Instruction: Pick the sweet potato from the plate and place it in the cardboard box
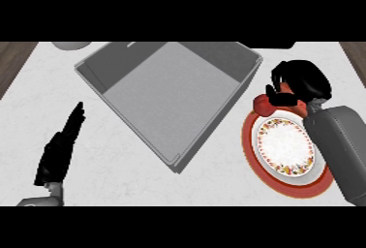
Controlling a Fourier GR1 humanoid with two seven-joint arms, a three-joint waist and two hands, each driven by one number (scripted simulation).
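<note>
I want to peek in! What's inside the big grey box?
Nothing shows inside the box, just its bare grey floor. The near walls hide only thin strips. The sweet potato is outside it, by the plate, in the right hand.

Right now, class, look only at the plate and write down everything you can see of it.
The plate is round, though it looks taller than wide, and lies flat on the white counter at the right, beside the grey box. It has a broad red rim, a ring of small red and yellow flower-like patterns, and a plain white centre with nothing lying there. It looks like glazed ceramic. The right hand curls round the reddish sweet potato at its upper edge, and the grey forearm covers its right side.
</note>
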